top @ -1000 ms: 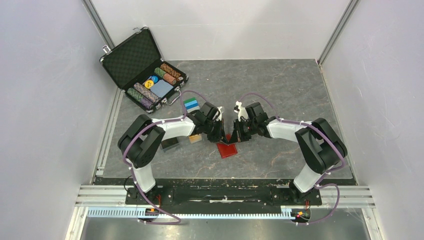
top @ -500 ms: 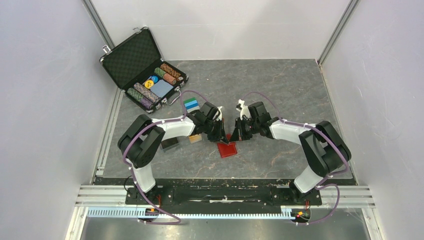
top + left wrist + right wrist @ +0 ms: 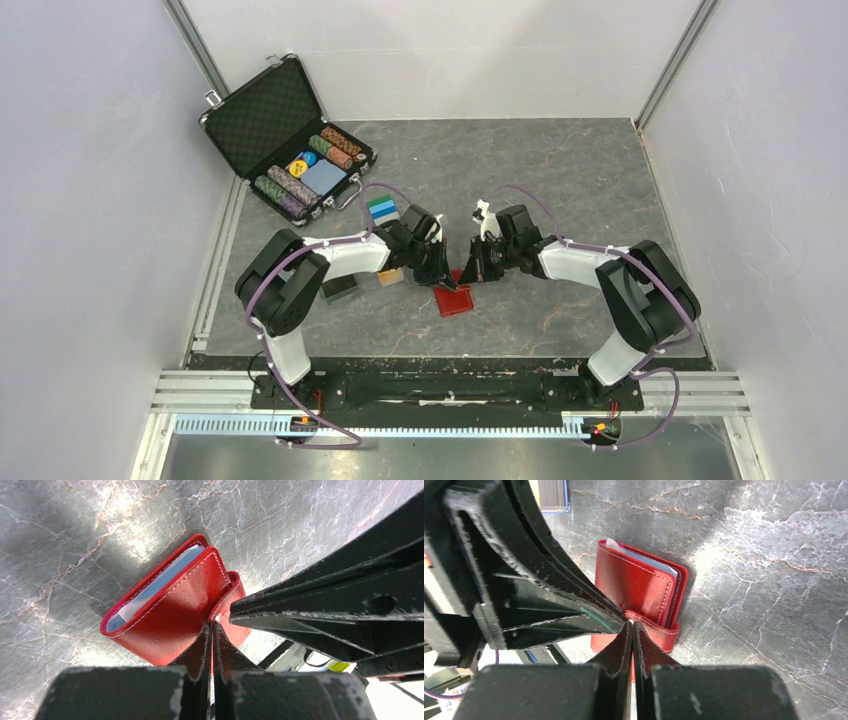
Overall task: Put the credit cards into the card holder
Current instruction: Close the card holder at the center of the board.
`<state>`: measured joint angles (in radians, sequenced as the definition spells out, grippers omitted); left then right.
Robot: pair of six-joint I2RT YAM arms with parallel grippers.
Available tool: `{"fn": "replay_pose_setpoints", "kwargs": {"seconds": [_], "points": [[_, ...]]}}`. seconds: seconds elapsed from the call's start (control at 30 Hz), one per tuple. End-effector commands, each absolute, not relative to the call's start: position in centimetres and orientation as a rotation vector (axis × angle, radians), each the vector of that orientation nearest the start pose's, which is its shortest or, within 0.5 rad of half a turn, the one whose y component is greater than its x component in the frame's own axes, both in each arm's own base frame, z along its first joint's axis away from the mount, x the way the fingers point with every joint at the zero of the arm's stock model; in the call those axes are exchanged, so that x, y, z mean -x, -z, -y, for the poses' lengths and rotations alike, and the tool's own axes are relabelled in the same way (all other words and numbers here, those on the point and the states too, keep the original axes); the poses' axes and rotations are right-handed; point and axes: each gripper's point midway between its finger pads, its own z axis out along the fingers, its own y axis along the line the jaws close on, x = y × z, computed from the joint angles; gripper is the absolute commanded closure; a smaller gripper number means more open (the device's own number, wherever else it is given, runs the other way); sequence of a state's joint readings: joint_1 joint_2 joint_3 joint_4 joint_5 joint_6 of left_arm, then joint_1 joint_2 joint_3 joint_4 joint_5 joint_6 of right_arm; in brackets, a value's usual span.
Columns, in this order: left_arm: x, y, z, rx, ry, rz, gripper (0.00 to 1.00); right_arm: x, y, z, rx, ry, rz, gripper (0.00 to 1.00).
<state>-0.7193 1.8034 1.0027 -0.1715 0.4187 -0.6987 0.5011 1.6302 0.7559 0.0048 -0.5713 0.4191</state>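
Left claw (image 3: 211, 630), right claw (image 3: 632, 628) both pressed together, tips meeting at snap (image 3: 218, 615); folded wallet (image 3: 167, 617) just nearward, equally close to both.

No readable text or numbers in any view. Small yellow label (image 3: 339, 666) at the left-wrist view's lower right (print too blurred to make out).

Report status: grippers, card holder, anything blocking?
Left gripper and right gripper both shut, tips at the clasp. Card holder folded, pale card edge showing inside. No obstruction seen.
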Motion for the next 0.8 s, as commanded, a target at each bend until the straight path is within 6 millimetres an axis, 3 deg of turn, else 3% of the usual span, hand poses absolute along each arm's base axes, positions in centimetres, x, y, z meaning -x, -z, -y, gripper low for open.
{"fn": "replay_pose_setpoints", "kwargs": {"seconds": [0.0, 0.37, 0.57, 0.77], "points": [[-23.3, -3.7, 32.9, -0.167, 0.978, -2.803, 0.98, -25.1, -2.9, -26.1, 0.38, -1.078, -2.559, 1.0], [-22.7, -1.7, 32.0, -0.15, 0.878, -2.896, 0.98, -23.3, -0.1, -25.4, 0.426, -1.01, -2.672, 1.0], [-22.3, 0.3, 30.5, -0.109, 0.745, -2.965, 0.98, -22.6, 1.5, -23.8, 0.529, -0.777, -2.749, 1.0], [-21.8, 2.3, 30.1, -0.097, 0.679, -3.006, 0.98, -20.5, 3.4, -21.9, 0.624, -0.557, -2.834, 1.0]]}}
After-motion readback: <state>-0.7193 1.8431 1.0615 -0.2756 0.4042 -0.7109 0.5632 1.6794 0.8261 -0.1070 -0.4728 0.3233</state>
